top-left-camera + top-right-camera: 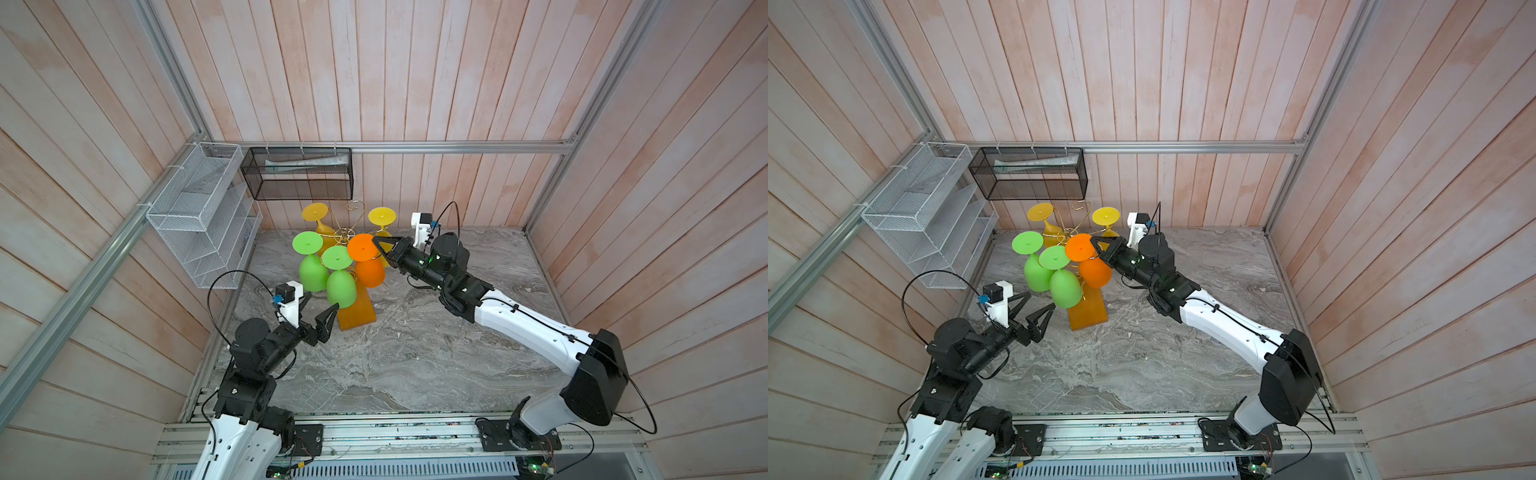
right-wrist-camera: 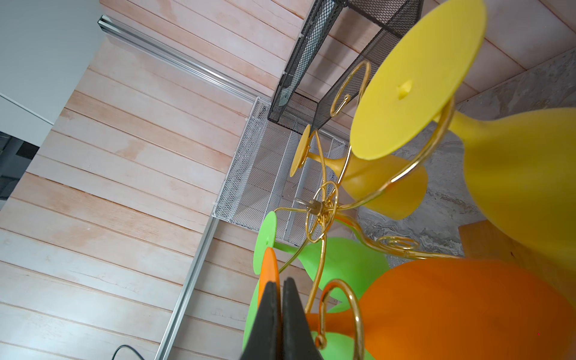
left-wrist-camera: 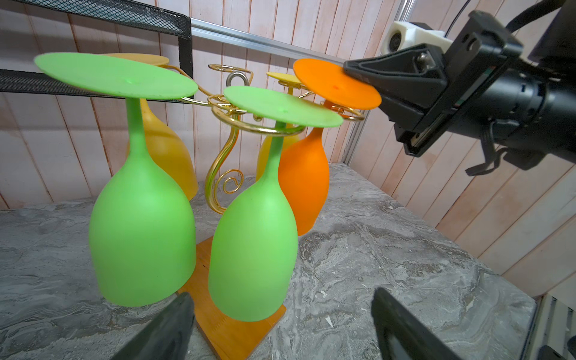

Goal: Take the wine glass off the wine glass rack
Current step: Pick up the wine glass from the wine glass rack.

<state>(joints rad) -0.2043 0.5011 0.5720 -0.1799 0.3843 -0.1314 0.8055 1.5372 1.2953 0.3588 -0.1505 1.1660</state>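
The left gripper (image 1: 322,300) gapes empty beside the wine glass rack (image 1: 358,314) base; beyond it, the right gripper (image 1: 376,245) pinches the foot rim of the orange wine glass (image 1: 369,271), hung bowl-down on a scroll arm. It is likely light, matte plastic, best held by foot or stem.

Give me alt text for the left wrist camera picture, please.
A closed right claw meets the foot of an orange wine glass hanging upside down on a gold wire rack. Two green glasses hang in front, yellow glasses behind.
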